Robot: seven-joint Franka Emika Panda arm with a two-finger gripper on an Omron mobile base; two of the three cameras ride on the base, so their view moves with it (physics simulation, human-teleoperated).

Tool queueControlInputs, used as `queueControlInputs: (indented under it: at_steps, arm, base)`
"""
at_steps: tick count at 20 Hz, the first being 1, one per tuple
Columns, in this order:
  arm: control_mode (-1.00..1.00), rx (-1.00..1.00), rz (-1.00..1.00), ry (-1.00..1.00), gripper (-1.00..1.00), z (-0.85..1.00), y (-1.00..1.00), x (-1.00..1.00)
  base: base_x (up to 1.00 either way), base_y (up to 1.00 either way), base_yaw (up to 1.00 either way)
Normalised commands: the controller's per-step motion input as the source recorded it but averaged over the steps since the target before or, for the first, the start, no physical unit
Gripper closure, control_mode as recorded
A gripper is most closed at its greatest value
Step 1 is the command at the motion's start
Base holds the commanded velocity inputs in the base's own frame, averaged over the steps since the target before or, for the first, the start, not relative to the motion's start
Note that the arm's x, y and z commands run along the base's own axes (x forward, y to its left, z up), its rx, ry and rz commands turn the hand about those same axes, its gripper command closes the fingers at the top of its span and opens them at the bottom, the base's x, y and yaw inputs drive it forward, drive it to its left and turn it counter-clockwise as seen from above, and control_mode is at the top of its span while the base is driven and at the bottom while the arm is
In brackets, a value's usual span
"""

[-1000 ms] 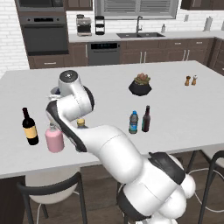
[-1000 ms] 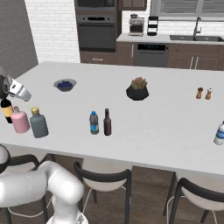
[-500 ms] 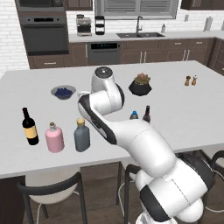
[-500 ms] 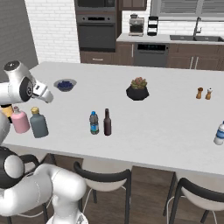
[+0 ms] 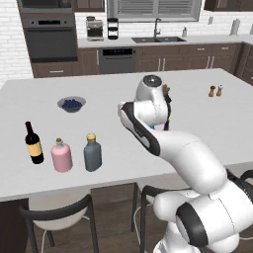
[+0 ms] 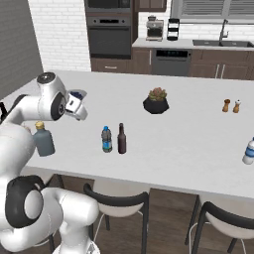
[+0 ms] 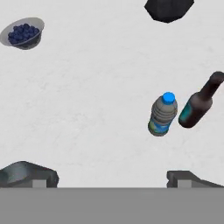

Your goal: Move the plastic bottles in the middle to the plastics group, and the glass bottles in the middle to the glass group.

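Brown beer bottle point(image 6: 121, 139) upright, vertical

Hand view, looking down on the white counter point(image 7: 87, 100): two bottles, one bowl, one dark object.

Item one: small clear water bottle point(image 7: 162, 116) with blue cap and blue-green label, upright, right of centre. Item two: slim dark brown bottle point(image 7: 199, 105) with a teal label, just beside the water bottle on its right, close but whether touching cannot be told. Item three: grey bowl of blueberries point(image 7: 22, 34), upper left corner, well apart from both bottles. Item four: dark angular object point(image 7: 168, 8), cut off by the top edge, kind not discernible. Gripper point(image 7: 113, 178): two dark fingertips point(image 7: 27, 175) at the bottom, spread wide with bare counter between them, holding nothing.
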Motion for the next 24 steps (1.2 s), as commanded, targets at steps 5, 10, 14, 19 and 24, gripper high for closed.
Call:
queueControlInputs:
  at_steps: [5,10,14,19,24]
  arm:
    - [-1.0,0.0,0.0,0.07,-1.0,0.0,-0.65,0.12]
    - [-1.0,-0.01,0.0,0.16,-1.0,-0.04,-0.42,0.04]
    - [-1.0,-0.06,-0.06,0.18,-1.0,-0.38,-0.03,0.0]
    - [-1.0,-0.02,-0.02,0.09,-1.0,-0.33,-0.15,0.0]
    - [-1.0,0.0,0.0,0.0,-1.0,-0.23,-0.23,0.0]
  base:
    - [0.0,0.0,0.0]
    - [0.0,0.0,0.0]
    - [0.0,0.0,0.0]
    - [0.0,0.0,0.0]
    - [0.0,0.0,0.0]
